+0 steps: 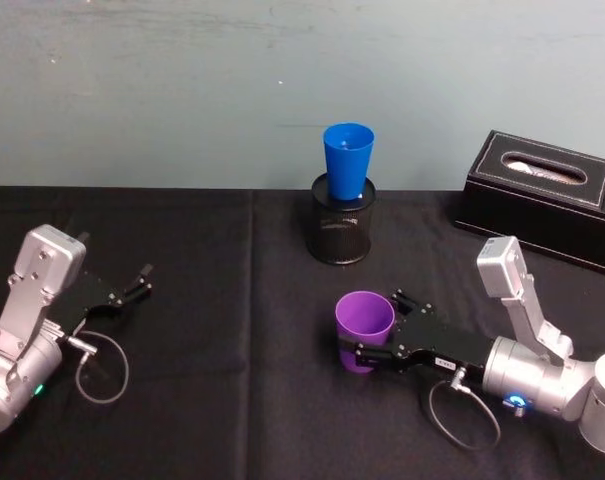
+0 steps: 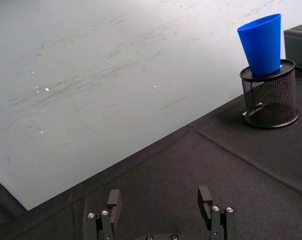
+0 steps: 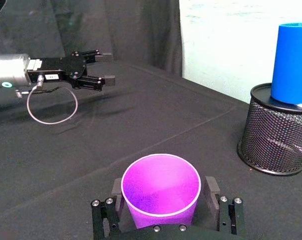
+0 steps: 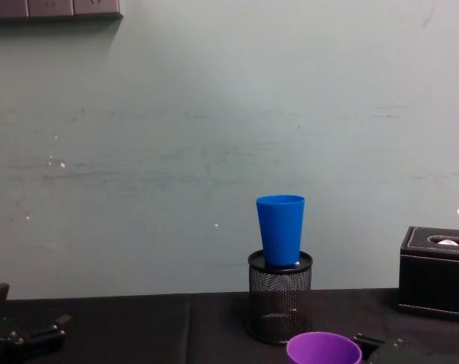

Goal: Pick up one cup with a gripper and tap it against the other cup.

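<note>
The purple cup (image 1: 364, 330) stands upright on the black cloth at centre right. My right gripper (image 1: 374, 323) is open around it, one finger on each side of its wall. The right wrist view shows the purple cup (image 3: 160, 192) between the spread fingers (image 3: 117, 192), which lie close beside it. The blue cup (image 1: 347, 160) sits upright on top of an upturned black mesh pen holder (image 1: 342, 225), behind the purple cup; it is also seen as the blue cup (image 4: 281, 230). My left gripper (image 1: 142, 280) rests open at the left, holding nothing.
A black tissue box (image 1: 547, 195) stands at the back right, near the right arm. A pale wall closes off the table's far edge. Bare black cloth lies between the two arms and in front of the pen holder (image 3: 275, 132).
</note>
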Available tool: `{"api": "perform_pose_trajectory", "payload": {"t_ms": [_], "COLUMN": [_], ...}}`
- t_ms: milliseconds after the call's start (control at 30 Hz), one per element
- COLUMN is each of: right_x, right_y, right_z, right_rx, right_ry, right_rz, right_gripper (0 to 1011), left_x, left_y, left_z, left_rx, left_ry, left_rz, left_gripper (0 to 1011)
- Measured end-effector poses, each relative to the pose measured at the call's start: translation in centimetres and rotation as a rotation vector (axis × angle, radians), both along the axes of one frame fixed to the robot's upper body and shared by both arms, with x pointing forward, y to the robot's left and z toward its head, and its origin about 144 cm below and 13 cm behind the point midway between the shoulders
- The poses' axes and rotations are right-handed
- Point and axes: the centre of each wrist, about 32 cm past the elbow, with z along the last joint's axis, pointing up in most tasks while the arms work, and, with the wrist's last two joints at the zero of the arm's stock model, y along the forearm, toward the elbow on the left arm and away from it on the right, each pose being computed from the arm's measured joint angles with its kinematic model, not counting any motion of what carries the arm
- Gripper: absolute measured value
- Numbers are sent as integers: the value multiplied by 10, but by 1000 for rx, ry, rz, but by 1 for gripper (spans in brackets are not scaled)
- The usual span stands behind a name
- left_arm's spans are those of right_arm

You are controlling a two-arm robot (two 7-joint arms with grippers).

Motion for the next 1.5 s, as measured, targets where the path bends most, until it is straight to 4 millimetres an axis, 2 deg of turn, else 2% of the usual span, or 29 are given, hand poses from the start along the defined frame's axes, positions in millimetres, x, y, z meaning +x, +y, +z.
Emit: {"api": "perform_pose_trajectory", "payload": {"t_ms": [167,467,567,833,1500], "right_x": [0,0,0,0,0], "right_y": [0,-1,-1,-1,-1], "right_z": [0,1,1,1,1], "right_rx": [0,-1,-1,-1,-1], "right_ry": [0,1,2,3,3], "right_rz": [-1,-2,-2,-2,-2], "right_gripper": [995,792,761,728,728], "left_x": [0,0,0,0,0], "left_y": [0,0,0,0,0], "left_z": [0,0,0,0,0], "left_rx": [0,0,0,0,0], "left_ry": [0,0,0,0,0], "left_rz": [0,0,0,0,0], "left_gripper": [1011,1011,1011,1011,1011]}}
